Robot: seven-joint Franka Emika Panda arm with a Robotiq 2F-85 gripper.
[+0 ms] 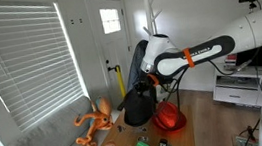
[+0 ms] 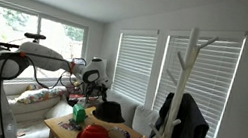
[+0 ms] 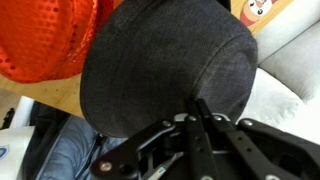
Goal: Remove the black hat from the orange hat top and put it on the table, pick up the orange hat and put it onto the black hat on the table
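Sofa, orange plush toy near black hat

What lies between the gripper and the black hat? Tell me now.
Nothing. In the wrist view the gripper is shut on the black hat at its crown, with no gap between them.
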